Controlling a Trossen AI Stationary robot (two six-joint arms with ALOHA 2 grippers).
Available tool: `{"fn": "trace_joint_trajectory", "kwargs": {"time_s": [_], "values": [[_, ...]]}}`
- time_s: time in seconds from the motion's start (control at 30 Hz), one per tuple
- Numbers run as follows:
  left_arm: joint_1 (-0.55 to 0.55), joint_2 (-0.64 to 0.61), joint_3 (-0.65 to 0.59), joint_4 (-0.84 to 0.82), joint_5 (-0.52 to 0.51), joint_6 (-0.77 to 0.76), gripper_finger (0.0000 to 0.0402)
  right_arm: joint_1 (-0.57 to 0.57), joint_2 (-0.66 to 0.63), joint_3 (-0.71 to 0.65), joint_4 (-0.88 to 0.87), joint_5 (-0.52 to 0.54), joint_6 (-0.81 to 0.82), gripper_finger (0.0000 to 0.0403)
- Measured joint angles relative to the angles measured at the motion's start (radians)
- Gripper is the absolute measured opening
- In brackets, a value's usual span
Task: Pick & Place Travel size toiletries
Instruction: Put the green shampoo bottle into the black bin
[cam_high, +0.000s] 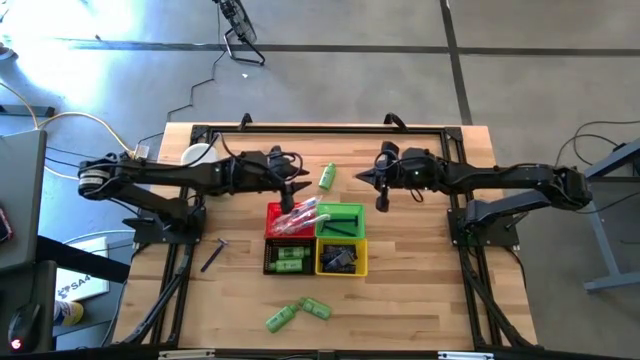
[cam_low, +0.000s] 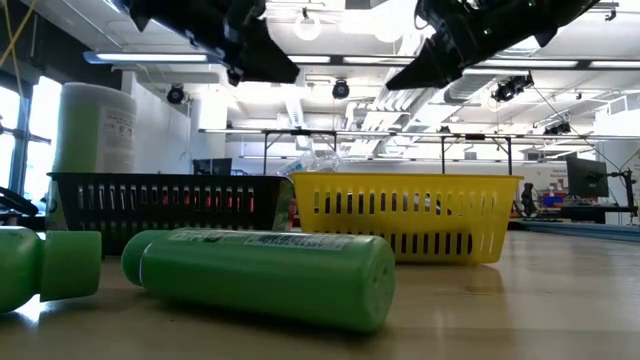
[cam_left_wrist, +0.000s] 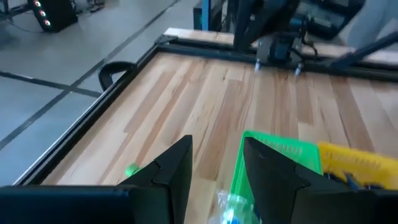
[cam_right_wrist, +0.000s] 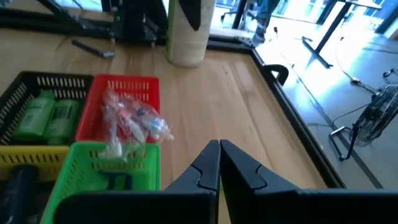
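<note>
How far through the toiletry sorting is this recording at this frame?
Well underway, not finished. The black basket holds green bottles, the red basket clear sticks, and the yellow basket dark items. Nothing is visibly held: the right gripper hangs shut and empty, the left gripper hovers by the red basket. Left: three green bottles and a dark stick on the table.

Nothing here reads clearly. The upright white bottle (cam_low: 95, 125) at about ten o'clock in the low view carries a printed label, and the lying green one (cam_low: 265, 272) too, both illegible.
</note>
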Motion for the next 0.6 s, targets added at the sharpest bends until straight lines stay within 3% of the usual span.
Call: {"fn": "trace_joint_trajectory", "kwargs": {"time_s": [0.2, 0.37, 0.6], "values": [[0.035, 0.090, 0.003, 0.092, -0.020, -0.083, 0.0140, -0.007, -0.033, 0.000, -0.071, 0.001, -0.026, 0.0003], [0.077, 0.144, 0.070, 0.044, -0.023, -0.120, 0.0140, -0.030, -0.104, 0.000, -0.151, -0.006, -0.029, 0.0003], [0.086, 0.219, 0.142, 0.016, -0.024, -0.110, 0.0140, -0.104, -0.218, -0.015, -0.228, -0.208, -0.099, 0.0003]]}}
